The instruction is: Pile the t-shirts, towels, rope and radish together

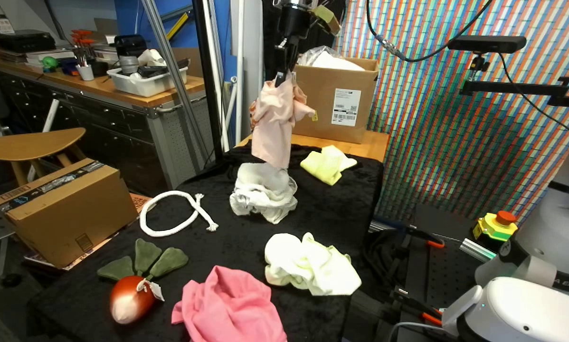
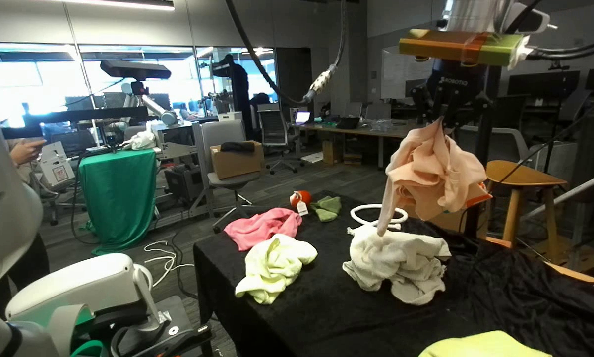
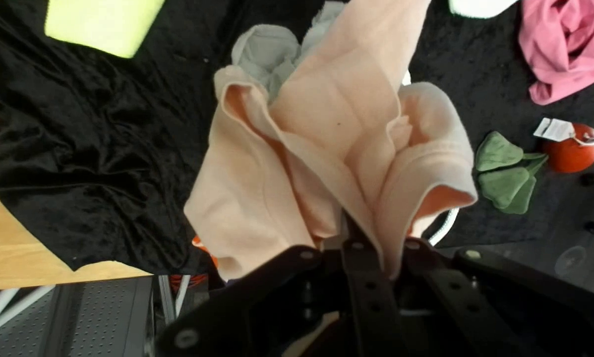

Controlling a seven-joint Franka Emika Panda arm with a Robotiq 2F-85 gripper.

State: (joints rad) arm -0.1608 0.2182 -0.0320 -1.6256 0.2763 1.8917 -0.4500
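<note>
— What could go wrong?

— In an exterior view, the radish [image 1: 131,299], at left, might roll if nudged. Right of the rope [image 1: 163,233], above the off-white cloth [image 1: 260,190], the peach cloth [image 1: 275,126] hangs from the gripper [image 1: 284,76], fingers pinched narrow on a fold. That small hold could slip, or its loose end snag the cloth below; we cannot tell whether they touch.

— Which way do they point?

— We see the radish's leaves opposite its pale tip, the rope's tail lower right, the peach cloth's long axis nearly upright, loose end down.
</note>
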